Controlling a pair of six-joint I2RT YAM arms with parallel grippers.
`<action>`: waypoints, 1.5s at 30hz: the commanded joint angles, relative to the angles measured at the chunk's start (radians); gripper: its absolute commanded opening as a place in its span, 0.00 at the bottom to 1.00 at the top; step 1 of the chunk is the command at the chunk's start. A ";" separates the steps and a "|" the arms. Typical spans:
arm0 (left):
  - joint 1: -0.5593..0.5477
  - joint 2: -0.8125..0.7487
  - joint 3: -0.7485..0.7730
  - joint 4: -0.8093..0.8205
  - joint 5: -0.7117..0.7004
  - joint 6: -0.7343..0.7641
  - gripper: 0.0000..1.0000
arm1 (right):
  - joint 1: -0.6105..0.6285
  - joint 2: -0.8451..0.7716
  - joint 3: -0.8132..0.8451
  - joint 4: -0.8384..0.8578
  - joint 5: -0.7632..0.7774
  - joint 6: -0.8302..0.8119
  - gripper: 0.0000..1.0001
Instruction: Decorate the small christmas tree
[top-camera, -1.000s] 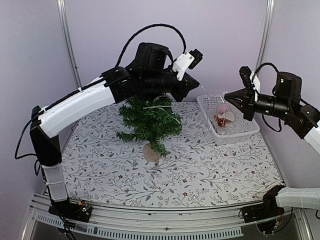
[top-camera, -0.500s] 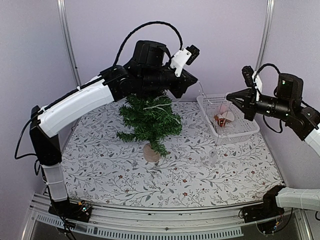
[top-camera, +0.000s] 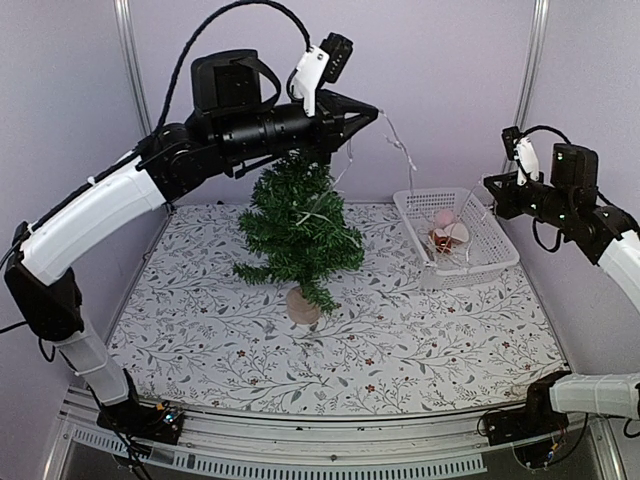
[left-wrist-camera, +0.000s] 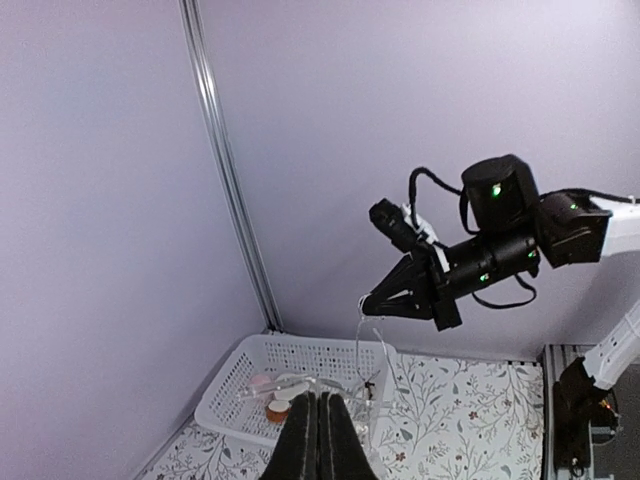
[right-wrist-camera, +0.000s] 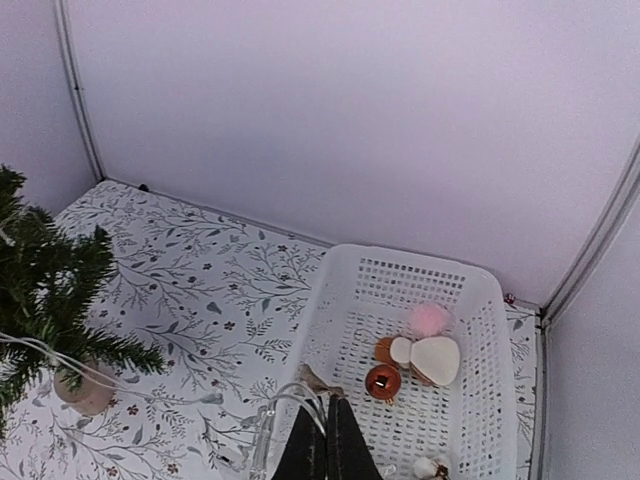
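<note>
Green and bristly, the small christmas tree (top-camera: 300, 225) stands upright on its pale round wooden stump (top-camera: 303, 305), left of centre on the leaf-patterned tablecloth (top-camera: 400, 340) in the overhead view. The left gripper (top-camera: 372, 112) hangs high above and to the right of the treetop, pinched on a thin translucent wire strand (top-camera: 400, 150) that runs down from its tip toward the white perforated plastic basket (top-camera: 478, 272) at the right. The right gripper (top-camera: 490, 186) hovers over the basket's far right corner.

From the left wrist, the left gripper's (left-wrist-camera: 318, 400) dark fingers are pressed flat together with the strand (left-wrist-camera: 358, 345) hanging just beyond them. The right gripper (left-wrist-camera: 368, 302) opposite nips the same strand at its tip, above the basket (left-wrist-camera: 240, 390).

From the right wrist, the right gripper (right-wrist-camera: 325, 405) is clenched too — the strand (right-wrist-camera: 275, 400) loops out at its fingertips. Below sits the basket (right-wrist-camera: 330, 330), holding a pink fuzzy ball (right-wrist-camera: 430, 318), a cream heart-shaped ornament (right-wrist-camera: 437, 360) and a brown round bauble (right-wrist-camera: 382, 381). The tree (right-wrist-camera: 50, 280) fills the left edge, well apart from the basket.
</note>
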 joint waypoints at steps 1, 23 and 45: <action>0.008 -0.067 -0.031 0.091 0.012 0.019 0.00 | -0.101 0.030 0.044 0.063 0.117 0.062 0.00; 0.028 -0.213 -0.191 0.174 0.019 0.011 0.00 | -0.239 0.290 0.049 0.185 0.139 0.067 0.00; 0.057 -0.179 -0.194 0.213 0.007 -0.009 0.00 | -0.228 0.098 -0.127 -0.029 -0.077 0.059 0.99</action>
